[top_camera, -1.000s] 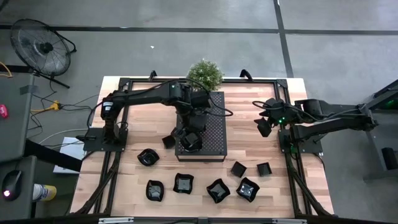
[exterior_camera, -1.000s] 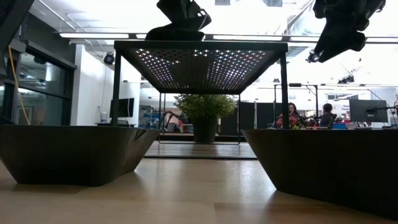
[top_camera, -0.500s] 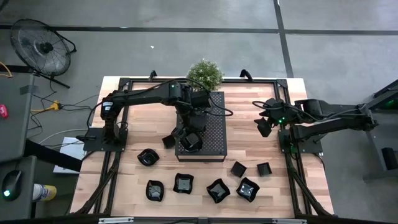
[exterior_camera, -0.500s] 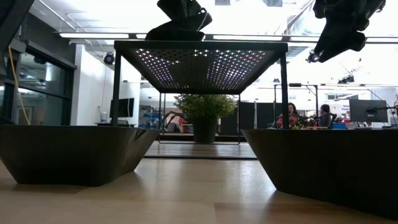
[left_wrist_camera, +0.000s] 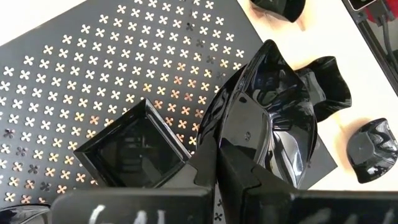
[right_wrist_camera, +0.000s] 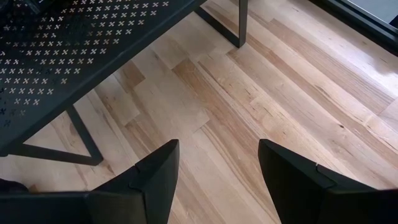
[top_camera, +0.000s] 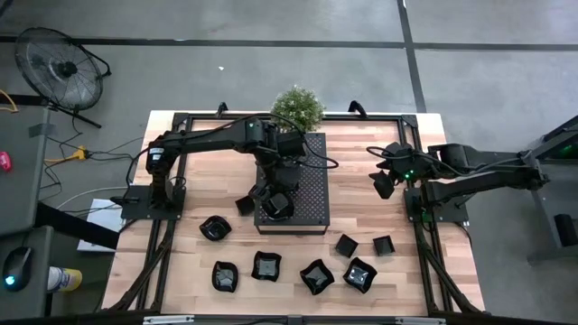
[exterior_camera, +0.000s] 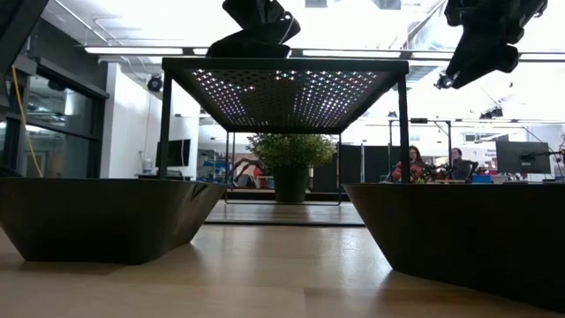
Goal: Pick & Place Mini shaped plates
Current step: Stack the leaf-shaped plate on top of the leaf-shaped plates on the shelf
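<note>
While gripping a wavy-rimmed plate (left_wrist_camera: 273, 118) over the perforated tray (top_camera: 312, 194) at frame centre, the left gripper (left_wrist_camera: 230, 155) is risking knocking the square plate (left_wrist_camera: 134, 149) beside it on release; the right gripper (right_wrist_camera: 214, 165) is waiting at right, jaws apart.

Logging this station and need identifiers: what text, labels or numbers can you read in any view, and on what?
No text can be read.
White marks on the left hand housing: cut off by the picture's edge, unreadable.
Perforated tray and wavy-rimmed dish: no labels visible.
</note>
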Action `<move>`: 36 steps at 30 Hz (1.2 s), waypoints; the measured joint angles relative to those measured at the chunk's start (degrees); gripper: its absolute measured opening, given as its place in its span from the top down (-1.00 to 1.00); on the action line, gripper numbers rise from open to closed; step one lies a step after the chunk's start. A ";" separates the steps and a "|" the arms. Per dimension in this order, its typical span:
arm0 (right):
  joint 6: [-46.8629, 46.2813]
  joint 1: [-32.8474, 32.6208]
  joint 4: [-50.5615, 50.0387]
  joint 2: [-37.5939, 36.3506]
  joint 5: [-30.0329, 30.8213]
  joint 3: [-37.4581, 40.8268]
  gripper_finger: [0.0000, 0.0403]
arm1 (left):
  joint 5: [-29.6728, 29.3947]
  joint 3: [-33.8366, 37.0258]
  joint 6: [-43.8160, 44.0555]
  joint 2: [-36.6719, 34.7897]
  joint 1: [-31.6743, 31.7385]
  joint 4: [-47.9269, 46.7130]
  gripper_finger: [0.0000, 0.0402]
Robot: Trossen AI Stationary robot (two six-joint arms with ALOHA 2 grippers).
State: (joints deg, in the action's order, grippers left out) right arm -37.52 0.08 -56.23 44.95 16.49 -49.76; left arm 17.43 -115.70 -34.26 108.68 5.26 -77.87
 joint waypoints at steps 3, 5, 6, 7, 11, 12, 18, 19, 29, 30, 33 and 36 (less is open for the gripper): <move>0.00 0.00 0.00 0.00 -0.09 0.00 -0.06 | 0.00 0.00 0.00 0.00 0.00 -0.09 1.00; 0.00 0.00 0.00 0.00 -0.11 0.00 -0.06 | -0.03 0.00 -0.01 0.00 0.00 -0.26 1.00; 0.00 0.00 0.00 0.00 -0.11 0.00 -0.06 | -0.05 0.00 -0.02 0.00 0.00 -0.28 1.00; 0.00 0.00 0.00 0.00 -0.13 0.00 -0.06 | -0.04 0.00 -0.07 0.00 0.00 -0.28 1.00; 0.00 0.00 0.00 0.00 -0.13 0.00 -0.06 | -0.02 0.04 -1.25 0.00 -0.02 -0.73 1.00; 0.00 0.00 0.00 0.00 -0.13 0.00 -0.06 | -0.02 0.04 -1.48 0.00 -0.02 -0.76 1.00; 0.00 0.00 0.00 0.00 -0.13 0.00 -0.06 | -0.04 0.04 -2.82 0.00 -0.02 -0.17 1.00; 0.00 0.00 0.00 0.00 -0.13 0.00 -0.06 | 0.00 0.04 -2.82 0.00 -0.02 0.33 1.00; -0.18 0.00 0.39 -0.01 -0.15 -0.01 -0.06 | 0.20 0.09 -3.36 1.67 -0.91 -0.81 1.00; -0.20 0.00 0.38 0.00 -0.20 -0.02 -0.06 | 0.18 0.09 -3.43 1.89 -1.18 -0.97 1.00; -0.91 0.00 0.37 0.02 -0.19 -0.02 -0.06 | -1.18 0.02 -4.03 2.22 -1.85 -0.40 1.00; -1.04 0.00 0.37 0.04 -0.20 -0.02 -0.06 | -2.00 0.09 -4.06 2.63 -1.99 -0.25 1.00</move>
State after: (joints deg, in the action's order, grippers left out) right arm -38.56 0.07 -55.86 44.99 16.29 -49.78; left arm 15.44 -115.61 -38.33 111.32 3.27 -78.12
